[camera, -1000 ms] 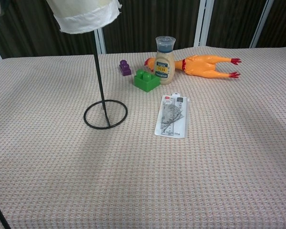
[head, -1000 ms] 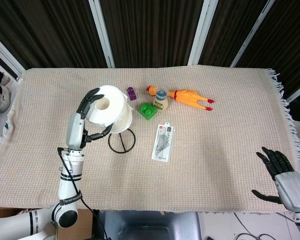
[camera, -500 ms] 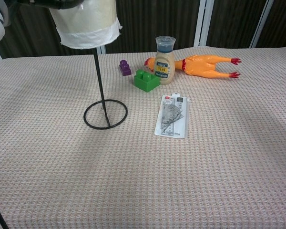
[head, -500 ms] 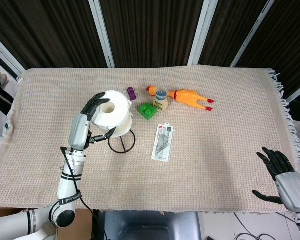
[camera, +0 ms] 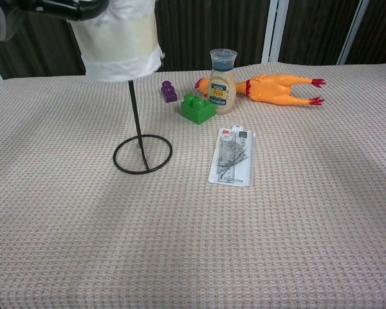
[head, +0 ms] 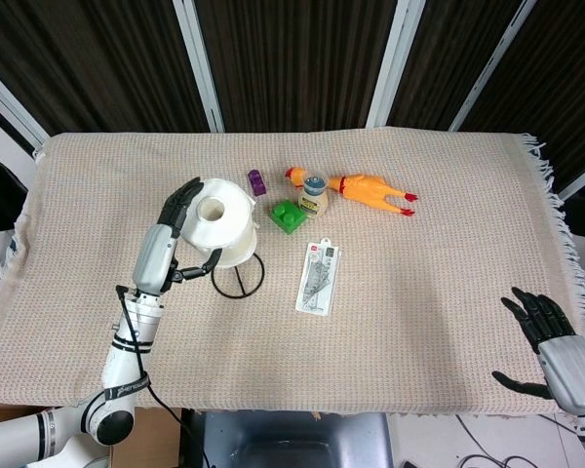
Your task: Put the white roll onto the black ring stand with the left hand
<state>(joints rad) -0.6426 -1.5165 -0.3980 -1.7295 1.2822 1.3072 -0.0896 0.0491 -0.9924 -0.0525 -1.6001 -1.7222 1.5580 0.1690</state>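
Observation:
The white roll (head: 221, 228) stands upright over the thin pole (camera: 136, 112) of the black ring stand (camera: 142, 154), its hollow core facing up. My left hand (head: 173, 237) holds it from the left, fingers over the top edge and thumb under the lower side. In the chest view the roll (camera: 118, 42) sits at the top of the pole, with dark fingers (camera: 58, 6) across its upper part. My right hand (head: 554, 343) hovers open with fingers spread at the table's front right corner, far from the stand.
Behind the stand are a purple block (head: 257, 181), a green brick (head: 288, 214), a small bottle (head: 314, 193) and an orange rubber chicken (head: 368, 189). A flat packaged item (head: 318, 277) lies right of the ring base. A woven cloth (head: 439, 244) covers the table.
The left hand has lowered the white roll along the stand's pole; in the chest view its bottom edge sits lower than before. The right hand has not moved.

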